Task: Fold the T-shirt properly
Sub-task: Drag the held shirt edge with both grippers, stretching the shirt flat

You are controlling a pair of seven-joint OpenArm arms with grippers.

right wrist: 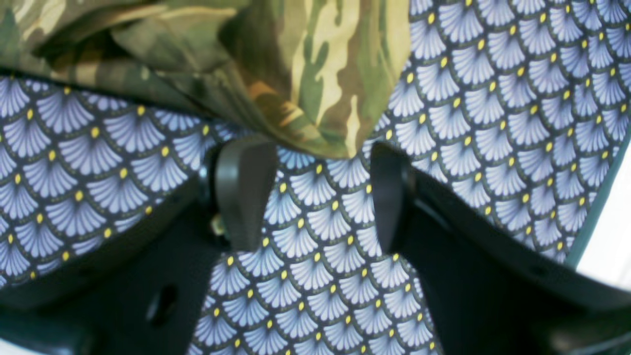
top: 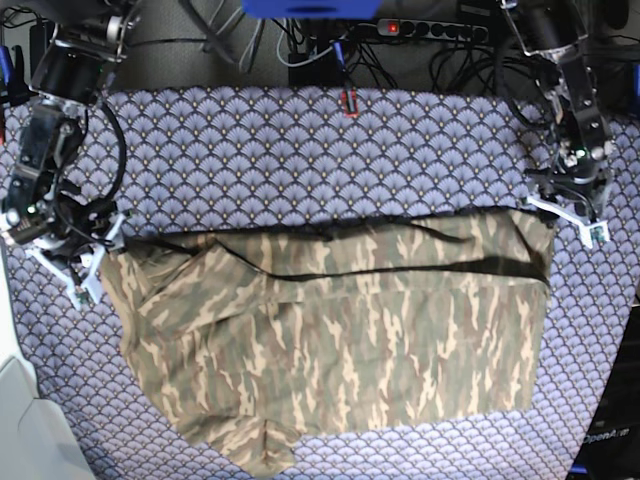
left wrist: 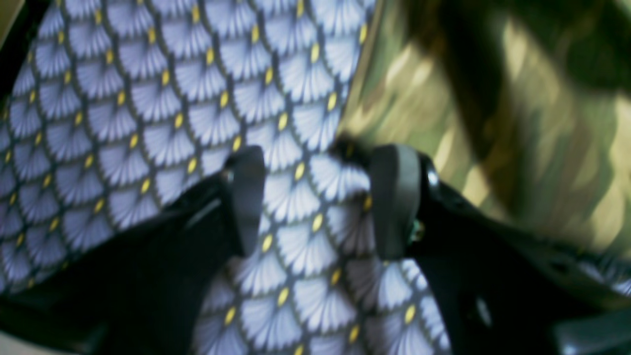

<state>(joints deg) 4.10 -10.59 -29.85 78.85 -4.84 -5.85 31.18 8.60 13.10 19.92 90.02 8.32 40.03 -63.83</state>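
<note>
The camouflage T-shirt [top: 340, 340] lies spread across the purple scallop tablecloth [top: 300, 160], with its upper part folded over along a dark seam. My left gripper [top: 570, 212] hovers at the shirt's upper right corner. In the left wrist view it [left wrist: 318, 153] is open with only tablecloth between its fingers, and the T-shirt [left wrist: 493, 123] lies just to the right. My right gripper [top: 95, 252] sits at the shirt's upper left corner. In the right wrist view it [right wrist: 315, 148] is open, with a point of the T-shirt [right wrist: 320, 88] reaching down to its fingertips, not pinched.
A power strip [top: 430, 30] and cables run behind the table's far edge. A small red item [top: 346, 101] lies on the cloth at the back middle. The table's edge and pale floor [top: 20, 420] show at the lower left.
</note>
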